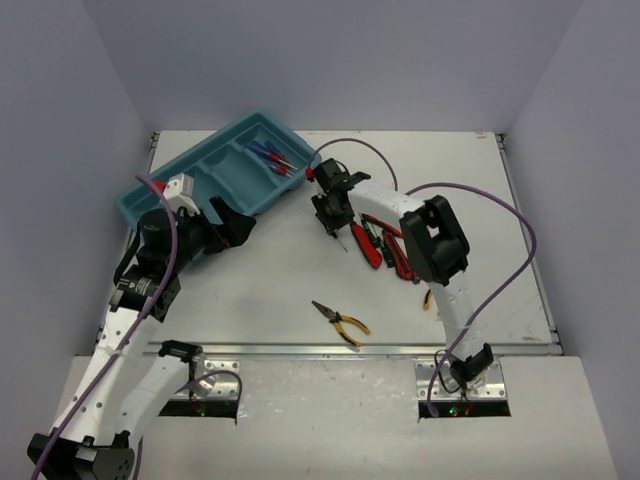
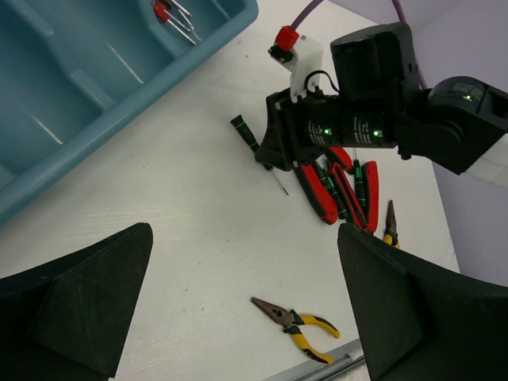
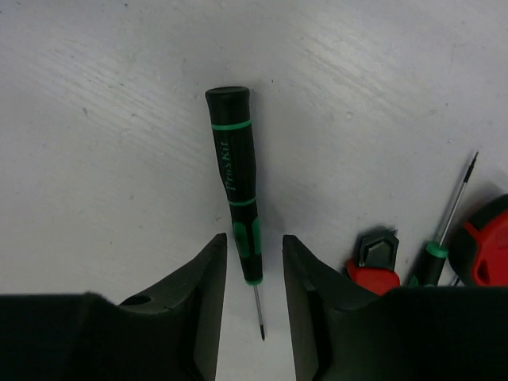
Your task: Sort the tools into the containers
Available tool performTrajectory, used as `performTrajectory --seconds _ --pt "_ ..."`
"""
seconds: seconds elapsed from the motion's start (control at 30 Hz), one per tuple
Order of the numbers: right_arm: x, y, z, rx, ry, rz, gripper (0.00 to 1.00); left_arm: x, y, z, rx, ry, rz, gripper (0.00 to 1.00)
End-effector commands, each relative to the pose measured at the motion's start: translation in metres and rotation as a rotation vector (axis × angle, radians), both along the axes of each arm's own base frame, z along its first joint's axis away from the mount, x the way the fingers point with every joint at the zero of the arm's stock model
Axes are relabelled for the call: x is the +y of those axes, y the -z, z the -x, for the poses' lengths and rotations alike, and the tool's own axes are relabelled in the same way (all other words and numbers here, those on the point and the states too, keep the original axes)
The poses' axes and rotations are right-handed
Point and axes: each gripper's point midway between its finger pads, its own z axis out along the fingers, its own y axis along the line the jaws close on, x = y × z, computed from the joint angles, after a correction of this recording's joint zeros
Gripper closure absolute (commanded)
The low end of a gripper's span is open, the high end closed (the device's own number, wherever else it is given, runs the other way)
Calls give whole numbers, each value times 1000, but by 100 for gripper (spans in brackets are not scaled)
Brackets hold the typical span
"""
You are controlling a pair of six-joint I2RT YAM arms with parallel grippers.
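squarely between the fingers (image 3: 202,302) of the half-open right hand (image 3: 254,242), a black-green screwdriver (image 3: 236,182), slim gaps either side

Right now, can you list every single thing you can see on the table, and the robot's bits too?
Teal-blue plastic tray with compartments: one, teal, far left of the white table.
Blue-handled screwdrivers with red collars: at least two, in the tray's end compartment nearest the right arm.
Black screwdriver with green bands: one, flat on the table.
Red-handled pliers: count unclear, piled under the right arm.
Dark green-handled screwdrivers: count unclear, in that pile.
Yellow-handled pliers: two, one near the front, one beside the pile.
Left claw: black, open, near the tray.
Right claw: black, fingers either side of the black screwdriver, not pinching.
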Motion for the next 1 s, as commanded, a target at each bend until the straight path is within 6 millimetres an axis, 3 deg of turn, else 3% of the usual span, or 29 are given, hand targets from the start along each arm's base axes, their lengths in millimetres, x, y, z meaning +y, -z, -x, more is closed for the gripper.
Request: performTrajectory --seconds 0.0,0.13,0.23,0.3,0.4,0.5,0.57,0.67,0.7,0.8,0.9,0.97 --pt "-1 2 -6 -1 -28 31 72 2 8 -1 0 -4 -20 0" --pt "-3 3 -6 -16 -35 33 81 -6 16 -6 29 5 37 0" --pt "-2 -7 -5 -33 -35 17 96 -11 26 -11 55 5 85 0" --pt "2 -29 -3 -62 -16 -34 100 -19 24 -22 26 11 161 0" --pt "10 -79 8 -100 13 -166 100 -46 19 -30 -17 128 296 0" --pt "27 -128 33 -119 -20 -368 100 -62 -1 -37 -112 207 412 0" --pt "50 -163 72 -64 -125 -596 100 -80 -6 -36 -137 298 508 1" --pt "63 -190 114 7 -219 -802 100 -97 -7 -45 -115 318 546 6" --pt "66 -209 121 -22 -255 -864 100 -105 -7 -44 -109 332 547 7" --pt "67 -233 139 -27 -312 -952 100 -118 -10 -49 -114 331 550 12" --pt "65 -246 145 -44 -333 -976 100 -124 -20 -51 -133 344 565 26" --pt "64 -252 145 -57 -334 -983 100 -125 -26 -52 -146 349 574 30"
